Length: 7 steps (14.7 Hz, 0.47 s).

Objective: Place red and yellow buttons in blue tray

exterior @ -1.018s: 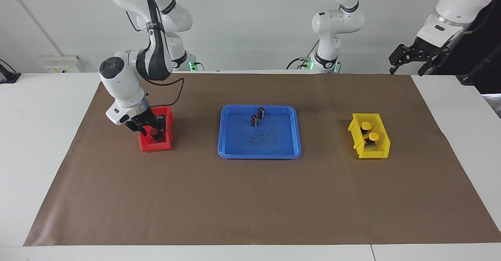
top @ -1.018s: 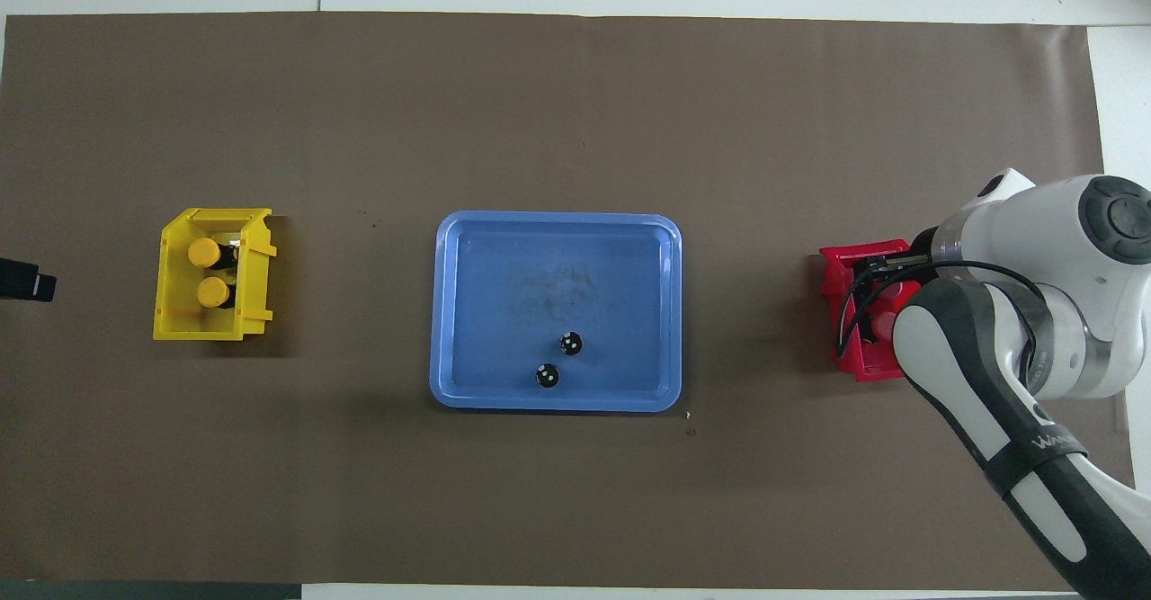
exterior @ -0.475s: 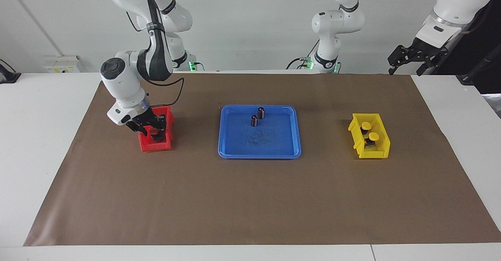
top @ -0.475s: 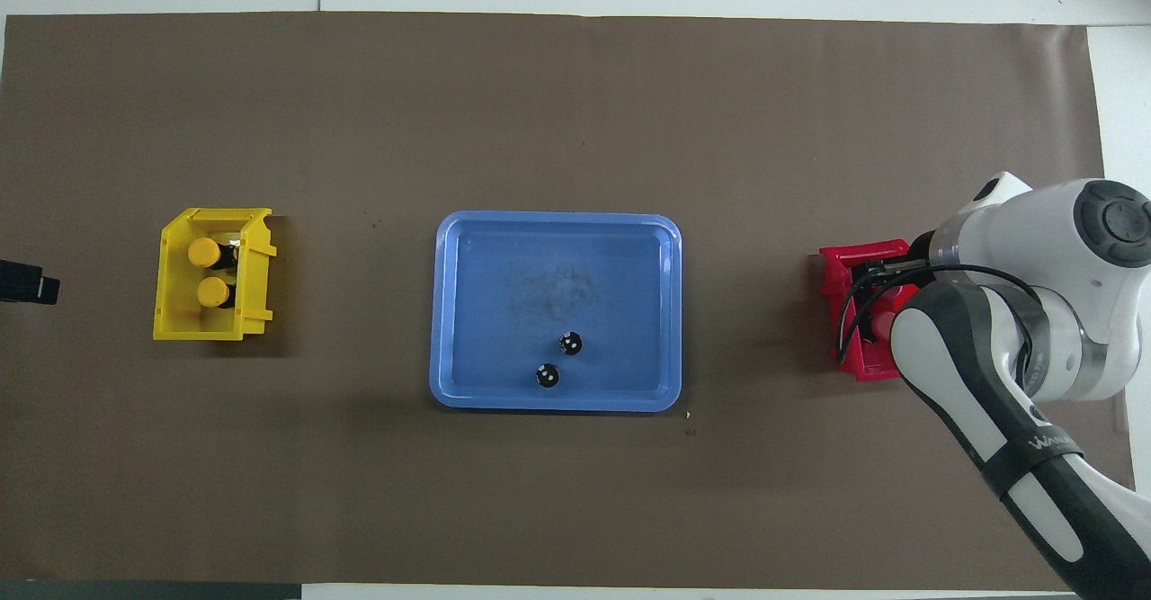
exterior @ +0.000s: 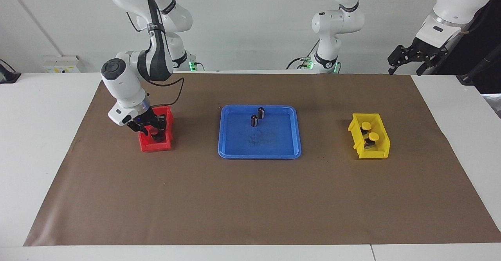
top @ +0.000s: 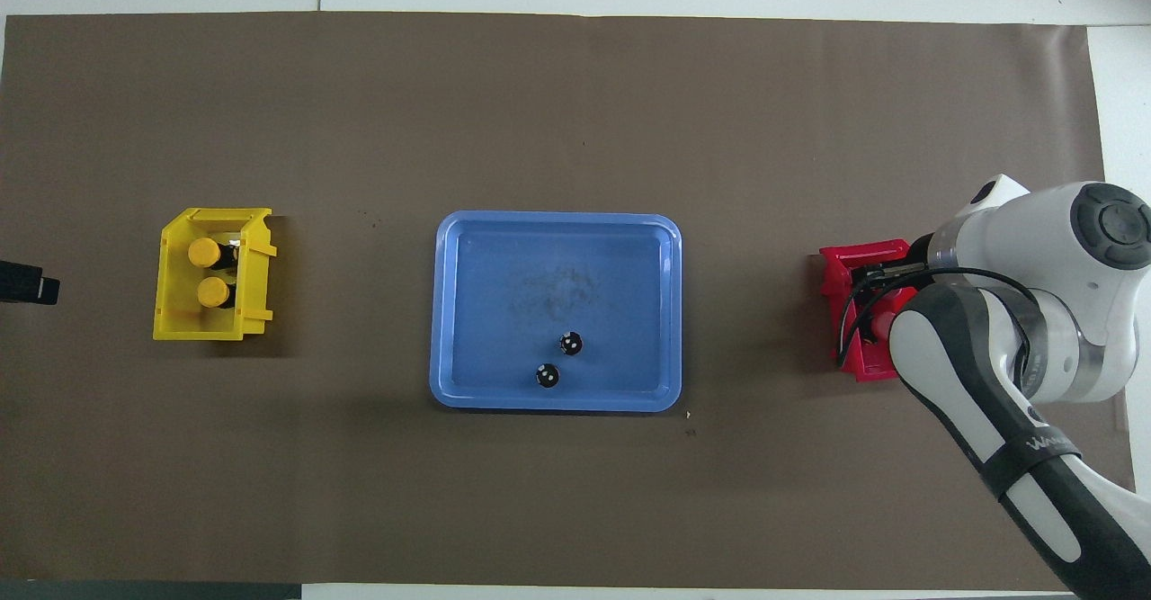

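Observation:
My right gripper is down in the small red bin, still partly open at a red button. In the overhead view the arm covers most of that bin; only a bit of the red cap shows. Two yellow buttons stand in the yellow bin, also visible from overhead. The blue tray lies mid-table. My left gripper waits open, raised over the table's edge at the left arm's end.
Two dark capless cylinders stand in the tray, in the part nearer the robots. A brown mat covers the table. The yellow bin sits toward the left arm's end.
My right gripper has barely moved inside the red bin and its fingers have drawn in slightly. The left gripper has not moved.

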Motion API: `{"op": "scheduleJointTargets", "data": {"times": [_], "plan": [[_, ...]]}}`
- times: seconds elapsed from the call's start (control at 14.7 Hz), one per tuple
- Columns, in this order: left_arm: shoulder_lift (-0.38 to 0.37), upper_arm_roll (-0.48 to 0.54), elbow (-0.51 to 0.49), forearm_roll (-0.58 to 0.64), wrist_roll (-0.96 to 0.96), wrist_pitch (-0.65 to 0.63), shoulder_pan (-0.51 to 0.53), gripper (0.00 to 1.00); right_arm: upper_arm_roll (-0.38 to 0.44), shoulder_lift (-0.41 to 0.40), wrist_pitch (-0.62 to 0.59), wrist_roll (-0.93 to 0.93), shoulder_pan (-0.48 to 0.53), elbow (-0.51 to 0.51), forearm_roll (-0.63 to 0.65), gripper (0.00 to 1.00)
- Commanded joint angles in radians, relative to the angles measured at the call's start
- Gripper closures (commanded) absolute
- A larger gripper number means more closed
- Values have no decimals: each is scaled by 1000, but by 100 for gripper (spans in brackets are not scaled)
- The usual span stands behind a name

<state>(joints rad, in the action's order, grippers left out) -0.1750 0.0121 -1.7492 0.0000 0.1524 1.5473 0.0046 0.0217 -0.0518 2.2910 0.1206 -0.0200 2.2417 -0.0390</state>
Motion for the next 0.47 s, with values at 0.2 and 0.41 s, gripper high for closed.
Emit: {"op": "scheduleJointTargets", "data": {"times": [0.2, 0.41], "plan": [[-29, 3, -55, -9, -14, 56, -1, 0, -5, 24, 25, 40, 9, 38, -18, 42], [-29, 3, -55, -9, -14, 62, -1, 0, -5, 24, 25, 57, 14, 38, -18, 55]]}}
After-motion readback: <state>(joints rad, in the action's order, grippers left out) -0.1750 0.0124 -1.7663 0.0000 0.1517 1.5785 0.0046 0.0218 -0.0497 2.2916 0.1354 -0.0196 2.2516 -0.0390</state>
